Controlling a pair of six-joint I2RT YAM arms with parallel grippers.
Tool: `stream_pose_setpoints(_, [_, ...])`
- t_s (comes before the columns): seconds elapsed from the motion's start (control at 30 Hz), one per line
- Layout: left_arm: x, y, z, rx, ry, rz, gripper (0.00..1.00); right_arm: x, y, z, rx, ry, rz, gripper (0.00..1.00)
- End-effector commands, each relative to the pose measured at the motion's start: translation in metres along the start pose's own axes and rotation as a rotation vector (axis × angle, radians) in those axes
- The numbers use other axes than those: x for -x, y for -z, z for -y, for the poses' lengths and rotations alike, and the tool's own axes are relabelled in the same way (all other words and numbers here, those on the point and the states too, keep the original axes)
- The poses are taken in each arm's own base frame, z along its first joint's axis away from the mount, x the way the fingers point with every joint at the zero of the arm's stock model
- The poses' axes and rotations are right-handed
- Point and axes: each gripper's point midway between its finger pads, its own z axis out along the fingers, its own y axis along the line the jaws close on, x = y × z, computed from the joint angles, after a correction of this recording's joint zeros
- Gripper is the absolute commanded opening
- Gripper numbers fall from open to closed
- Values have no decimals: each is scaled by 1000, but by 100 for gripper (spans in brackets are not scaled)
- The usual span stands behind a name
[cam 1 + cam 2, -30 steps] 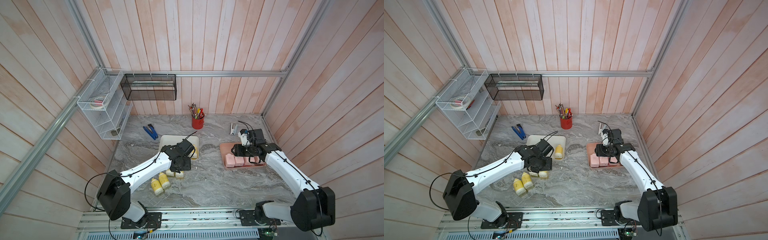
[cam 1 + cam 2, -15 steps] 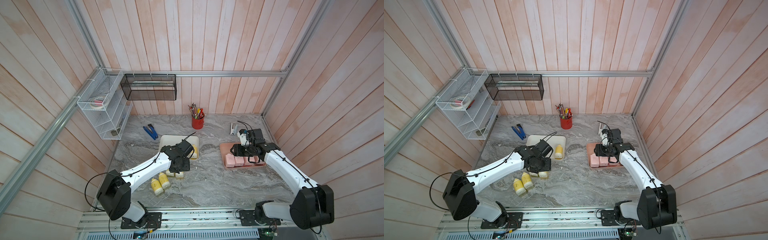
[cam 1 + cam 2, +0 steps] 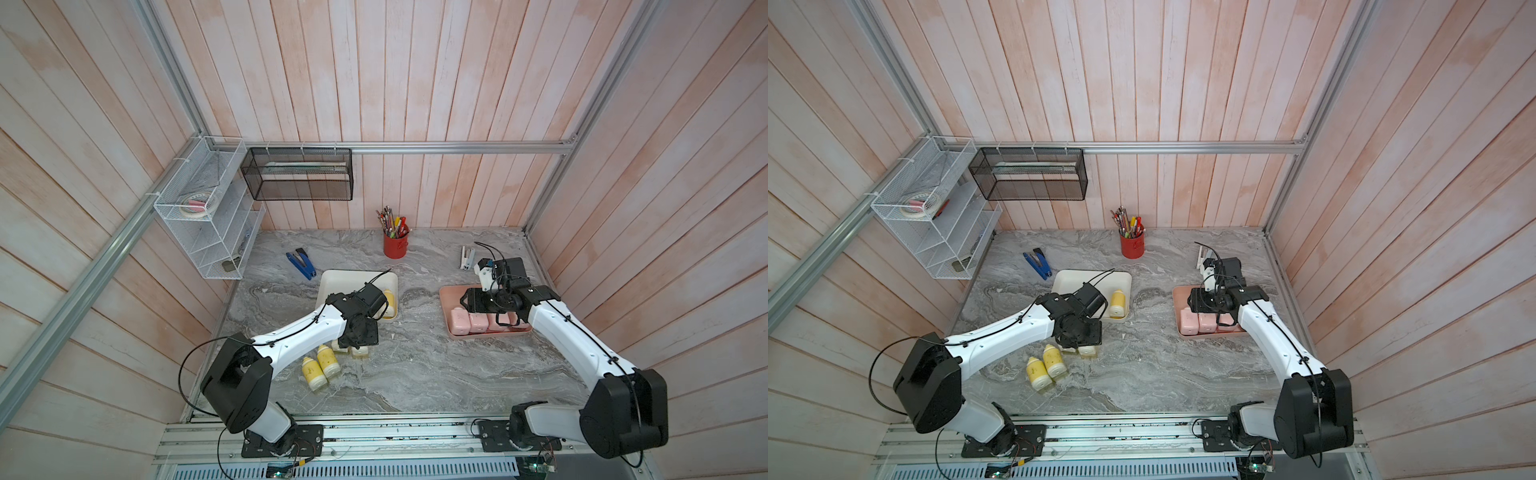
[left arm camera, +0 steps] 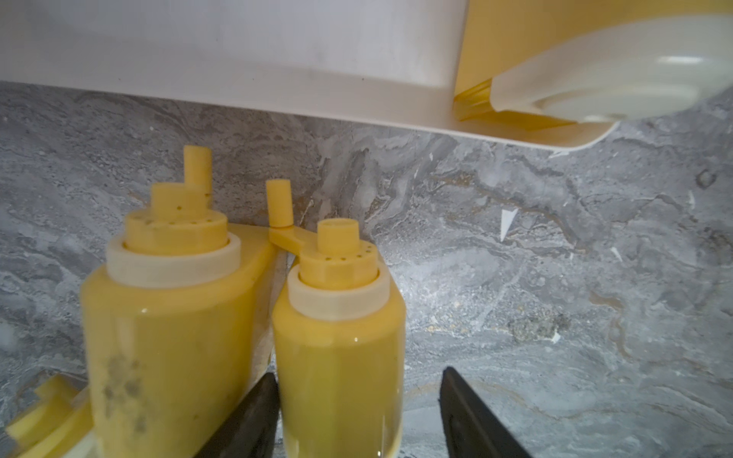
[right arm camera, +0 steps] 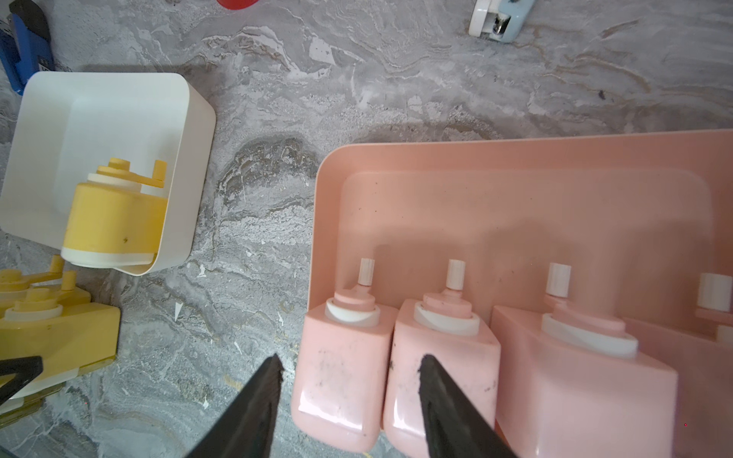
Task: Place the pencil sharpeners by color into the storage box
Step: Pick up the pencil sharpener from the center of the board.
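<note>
Left fingers (image 4: 254,420) were released, straddling a yellow sharpener (image 4: 337,349) on the desk (image 4: 555,277) beside the cream box (image 4: 238,51), one finger tight against its neighbour (image 4: 166,337). I'd have centred first, clenched low on the body and lifted straight. Right fingers (image 5: 254,404) were released over the pink sharpeners (image 5: 341,365) in the pink box (image 5: 515,190).

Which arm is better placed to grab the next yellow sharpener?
Left: the left gripper, open, straddles a yellow sharpener near the cream tray; the right gripper hangs over the pink tray.
</note>
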Motion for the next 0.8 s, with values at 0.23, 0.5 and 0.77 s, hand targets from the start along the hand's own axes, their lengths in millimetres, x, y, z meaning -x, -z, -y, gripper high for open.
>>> stream_pose_setpoints(0.23, [3,-19,6,-11,-6,-36,63,-9,-6,1,13,8,-17,58])
stream_pose_setpoints(0.5, [9,-22,12,-9,-24,-47,57,-10,-8,3,9,13,-20,58])
stream_pose_setpoints(0.77, [8,-20,12,-5,-29,-55,48,-11,-10,3,10,14,-23,58])
